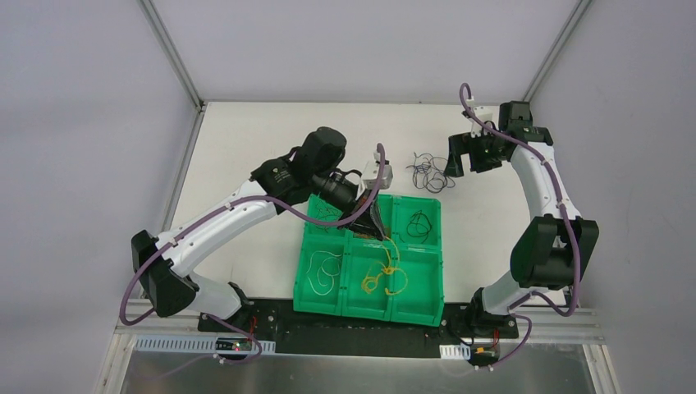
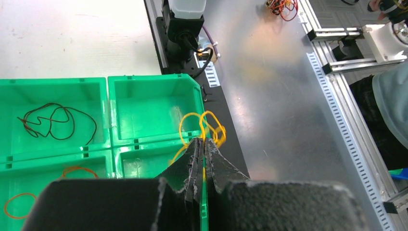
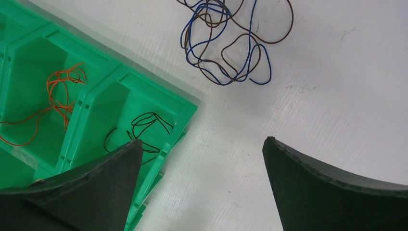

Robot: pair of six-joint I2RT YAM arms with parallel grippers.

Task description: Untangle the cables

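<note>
My left gripper [image 1: 377, 230] hangs over the middle of the green tray [image 1: 300, 271] and is shut on a yellow cable [image 2: 206, 126], whose loops [image 1: 382, 276] dangle into the near middle compartment. In the left wrist view the fingers [image 2: 192, 159] are pressed together with the yellow strand between them. A tangle of blue and brown cables [image 3: 231, 45] [image 1: 428, 171] lies on the white table just beyond the tray. My right gripper [image 3: 202, 142] stands open above the table next to that tangle [image 1: 454, 164], with nothing between its fingers.
Other compartments hold sorted cables: a black one [image 1: 418, 223] [image 3: 144, 127], orange ones [image 3: 57, 94] [image 2: 77, 169], a white one [image 1: 325, 269]. The tray's rim [image 3: 185, 113] lies under the right gripper's left finger.
</note>
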